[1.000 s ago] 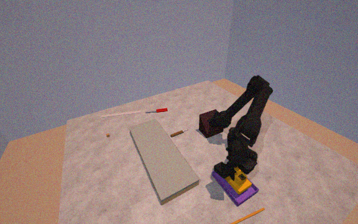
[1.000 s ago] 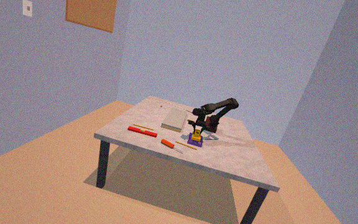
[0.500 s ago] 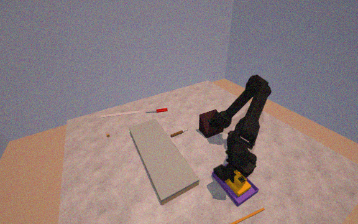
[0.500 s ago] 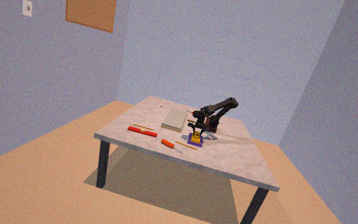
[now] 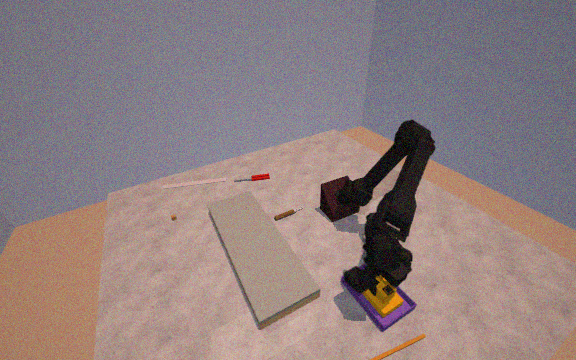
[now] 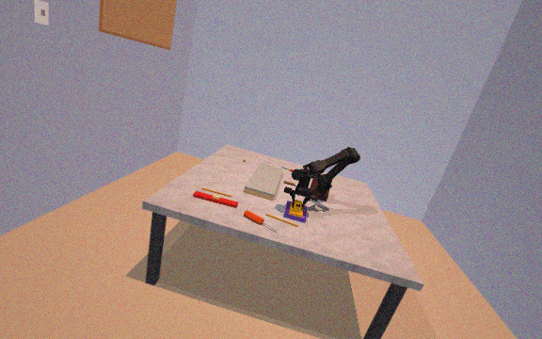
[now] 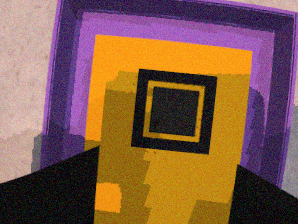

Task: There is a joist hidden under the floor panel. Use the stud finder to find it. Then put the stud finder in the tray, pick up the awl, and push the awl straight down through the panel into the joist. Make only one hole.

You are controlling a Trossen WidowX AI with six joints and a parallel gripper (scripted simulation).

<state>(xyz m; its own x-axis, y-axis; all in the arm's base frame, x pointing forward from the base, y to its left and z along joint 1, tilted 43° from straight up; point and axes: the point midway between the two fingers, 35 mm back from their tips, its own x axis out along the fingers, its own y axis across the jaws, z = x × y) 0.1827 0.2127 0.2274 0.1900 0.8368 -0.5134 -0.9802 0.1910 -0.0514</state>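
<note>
The yellow stud finder point(image 5: 391, 304) point(image 6: 295, 213) point(image 7: 170, 175) sits flat inside the purple tray point(image 5: 394, 322) point(image 7: 175, 26). My gripper point(image 5: 380, 287) point(image 6: 298, 203) point(image 7: 162, 158) reaches down over the tray and is shut on the stud finder, with a black finger against each side in the wrist view. The stud finder's dark square window faces up. The grey floor panel point(image 5: 263, 255) point(image 6: 265, 181) lies left of the tray in the top view. The awl point(image 5: 284, 215) point(image 6: 290, 183), with a brown handle and thin metal tip, lies on the table beside the panel's far part. No joist shows.
A dark red block point(image 5: 332, 202) stands beside the arm, beyond the tray. A red-handled tool point(image 5: 260, 177) and a pale strip point(image 5: 195, 183) lie at the back. An orange stick point(image 5: 399, 347) point(image 6: 281, 219), an orange screwdriver point(image 6: 253, 217) and a red level point(image 6: 202, 195) lie toward the front.
</note>
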